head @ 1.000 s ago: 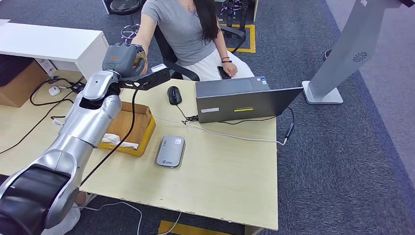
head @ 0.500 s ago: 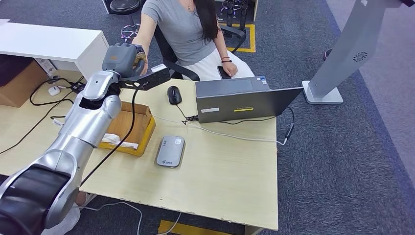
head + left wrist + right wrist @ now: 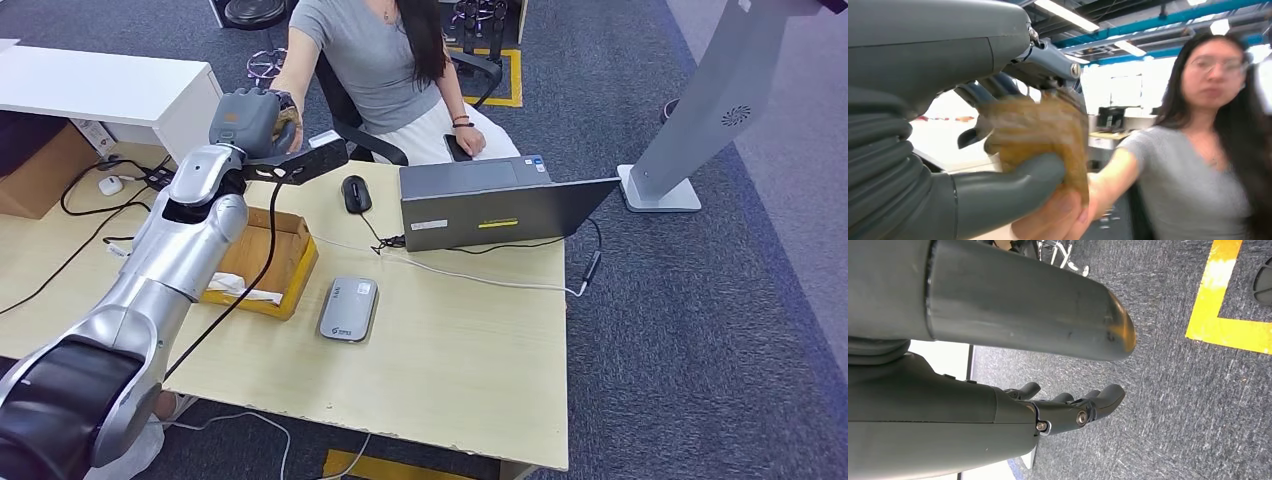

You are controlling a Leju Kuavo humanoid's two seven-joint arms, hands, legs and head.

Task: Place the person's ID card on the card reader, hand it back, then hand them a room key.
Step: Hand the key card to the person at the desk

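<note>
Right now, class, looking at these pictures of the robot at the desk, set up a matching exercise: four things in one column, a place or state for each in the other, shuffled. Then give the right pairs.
Things
1. card reader
2. computer mouse
3. laptop
4. left hand

Places or states
A. raised beyond the desk's far edge, meeting the person's hand
B. open, lid toward the robot
C. flat on the desk, beside the wooden tray
D. near the desk's far edge, between tray and laptop

Pairs: 1-C, 2-D, 3-B, 4-A
</note>
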